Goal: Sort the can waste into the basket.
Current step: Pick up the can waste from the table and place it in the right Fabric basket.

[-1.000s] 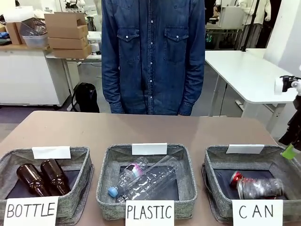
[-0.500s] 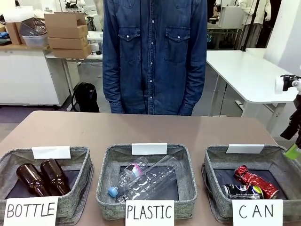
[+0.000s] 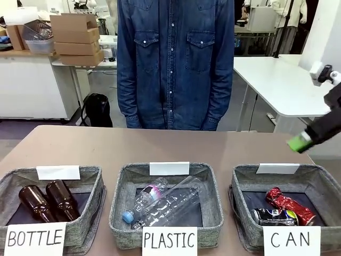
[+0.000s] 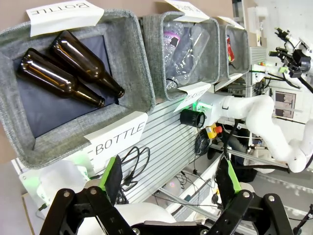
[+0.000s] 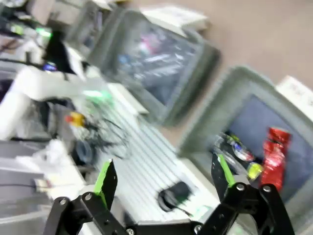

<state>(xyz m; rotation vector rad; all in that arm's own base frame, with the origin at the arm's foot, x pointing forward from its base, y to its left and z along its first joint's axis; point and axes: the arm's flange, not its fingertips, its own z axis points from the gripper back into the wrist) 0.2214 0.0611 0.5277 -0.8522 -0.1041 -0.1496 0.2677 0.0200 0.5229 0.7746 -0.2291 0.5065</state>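
Largest first: the CAN basket [image 3: 242, 184] sits at the robot's right end of the row, near table edge, sign facing the robot. Both cans lie inside it on the dark base.

Right gripper [image 3: 301, 142] hangs above and just beyond the basket's far right corner, jaws wide, nothing between them; so the cans lie below it and toward the robot. The right arm is the nearer one. Left gripper [image 4: 172, 181] also stands wide and empty, over the BOTTLE basket [image 4: 129, 73] end.

Red can [image 3: 288, 205]: on its side, long axis diagonal, running from far-left to near-right. Dark can [image 3: 274, 216]: on its side, long axis roughly left-right, touching the red can, nearer the sign.

Judgement: sorting looks complete; no can remains on the table.
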